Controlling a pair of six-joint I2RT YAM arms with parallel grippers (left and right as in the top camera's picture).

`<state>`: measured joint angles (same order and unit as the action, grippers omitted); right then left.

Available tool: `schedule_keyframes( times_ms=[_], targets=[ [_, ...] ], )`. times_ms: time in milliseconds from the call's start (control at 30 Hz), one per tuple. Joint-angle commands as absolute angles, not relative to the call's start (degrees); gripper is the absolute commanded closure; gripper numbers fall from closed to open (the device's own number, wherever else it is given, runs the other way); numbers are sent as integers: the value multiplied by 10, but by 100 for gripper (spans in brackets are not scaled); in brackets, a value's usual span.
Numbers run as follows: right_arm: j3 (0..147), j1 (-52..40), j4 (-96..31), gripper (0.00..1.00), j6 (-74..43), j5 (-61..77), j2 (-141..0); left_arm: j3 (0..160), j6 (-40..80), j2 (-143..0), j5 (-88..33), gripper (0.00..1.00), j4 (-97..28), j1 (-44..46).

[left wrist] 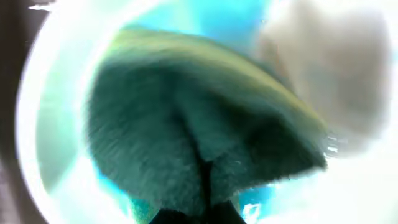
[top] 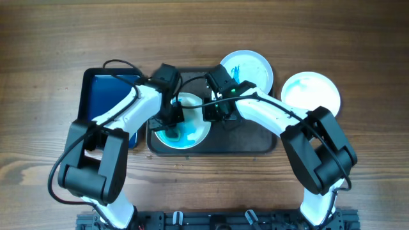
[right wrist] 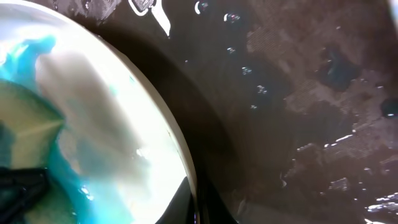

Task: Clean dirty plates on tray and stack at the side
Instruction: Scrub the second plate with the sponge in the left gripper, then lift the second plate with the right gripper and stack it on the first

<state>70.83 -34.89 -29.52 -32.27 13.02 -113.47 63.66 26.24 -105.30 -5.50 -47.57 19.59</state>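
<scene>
A white plate (top: 192, 131) smeared with blue-teal lies on the left half of the dark tray (top: 255, 137). My left gripper (top: 171, 121) is shut on a green-teal sponge (left wrist: 186, 124) and presses it onto this plate (left wrist: 50, 143). My right gripper (top: 211, 112) is shut on the plate's right rim (right wrist: 143, 124), with the rim between its fingers (right wrist: 196, 202). The wet tray floor (right wrist: 298, 112) lies beside it. A second plate (top: 247, 69) with blue marks sits at the tray's back edge. A third plate (top: 311, 92) lies on the table to the right.
A smaller blue tray with a black rim (top: 105, 96) lies left of the dark tray, under my left arm. The wooden table (top: 51, 51) surrounds both trays. Water drops and stains cover the dark tray's floor.
</scene>
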Motion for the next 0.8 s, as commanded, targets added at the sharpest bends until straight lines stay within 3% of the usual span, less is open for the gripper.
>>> schedule_keyframes(
  times_ms=[0,133,267,567,700,767],
  targets=[
    [715,-349,-294,96,-327,126,-1149,628,242,-1058,-145,96,-442,214],
    [715,-349,-295,96,-323,126,-1149,628,245,-1058,-134,96,-361,190],
    [715,-349,-295,96,-321,125,-1149,648,273,-1057,-28,96,-322,147],
    [725,-349,-310,96,-302,122,-1133,851,275,-1051,-18,96,-589,49],
    [746,-382,-376,96,-236,-19,-1066,855,273,-1051,-18,96,-615,36],
    [747,-431,-414,96,-225,-173,-1007,855,273,-1051,-18,96,-612,36]
  ],
)
